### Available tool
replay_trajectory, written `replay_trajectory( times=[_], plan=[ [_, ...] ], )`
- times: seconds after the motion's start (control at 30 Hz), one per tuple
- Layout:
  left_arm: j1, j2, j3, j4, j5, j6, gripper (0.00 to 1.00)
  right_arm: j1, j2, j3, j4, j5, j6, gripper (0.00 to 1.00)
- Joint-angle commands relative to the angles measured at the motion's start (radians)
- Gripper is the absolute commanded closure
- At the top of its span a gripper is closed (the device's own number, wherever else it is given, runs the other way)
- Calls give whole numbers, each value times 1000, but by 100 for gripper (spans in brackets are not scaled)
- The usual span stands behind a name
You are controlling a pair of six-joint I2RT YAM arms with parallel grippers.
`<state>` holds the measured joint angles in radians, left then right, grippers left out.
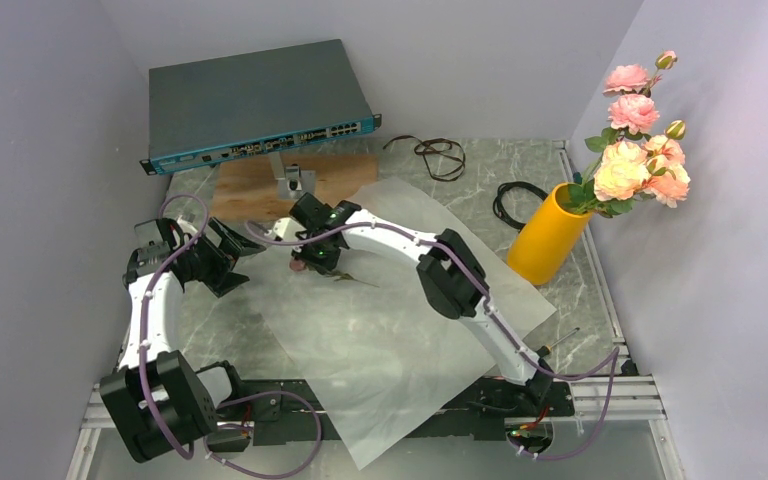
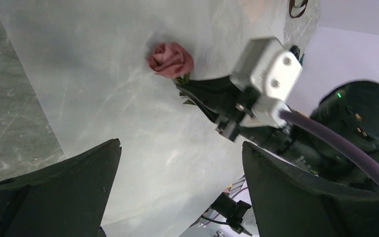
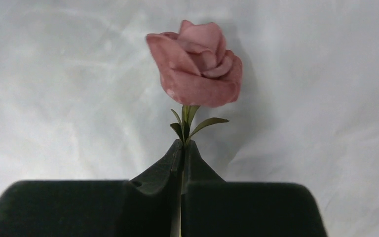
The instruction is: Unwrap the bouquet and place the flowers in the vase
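**Mauve rose pinched, sheet laid flat**

My right gripper (image 3: pixel 182 148) is clamped on the stem of the mauve rose (image 3: pixel 197 64), over the paper sheet (image 1: pixel 390 330) at the middle of the table (image 1: pixel 582 285). My left gripper (image 1: pixel 222 255) gapes wide and empty near the left edge. At the right edge, the vase (image 1: pixel 548 235) holds the other flowers (image 1: pixel 640 150).

Grey marble-patterned surface (image 1: pixel 580 290), pale walls on three sides. Far left: flat grey network switch (image 1: pixel 255 100), blue port-lined front edge facing near, tilted, overhanging a wooden board (image 1: pixel 245 188). Small metal bracket (image 1: pixel 293 181) upright on the board, under the switch's front edge. Black cable (image 1: pixel 505 195) coiled at far right. Aluminium rails (image 1: pixel 650 400) along near edge.
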<state>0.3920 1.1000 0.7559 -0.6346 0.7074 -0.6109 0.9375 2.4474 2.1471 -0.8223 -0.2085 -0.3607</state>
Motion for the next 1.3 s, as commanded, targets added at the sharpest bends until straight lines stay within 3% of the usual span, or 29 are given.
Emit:
replay_trajectory(
  times=[0.0,0.37,0.7,0.93,1.13,1.27],
  plan=[
    [5,12,24,39,20,20,1,-5,-264,-153,156,23,85,100],
    [5,99,47,63,49,54,0,-65,-753,-462,341,141,208,100],
    [-18,176,48,151,83,6,1,-203,-1151,-569,450,475,277,100],
    [-81,185,53,161,63,7,0,-414,-1257,-539,408,634,295,100],
    [-105,186,54,163,59,9,1,-529,-1341,-640,550,876,309,100],
    [-118,200,71,156,54,13,1,-632,-1370,-699,650,909,288,100]
  ],
)
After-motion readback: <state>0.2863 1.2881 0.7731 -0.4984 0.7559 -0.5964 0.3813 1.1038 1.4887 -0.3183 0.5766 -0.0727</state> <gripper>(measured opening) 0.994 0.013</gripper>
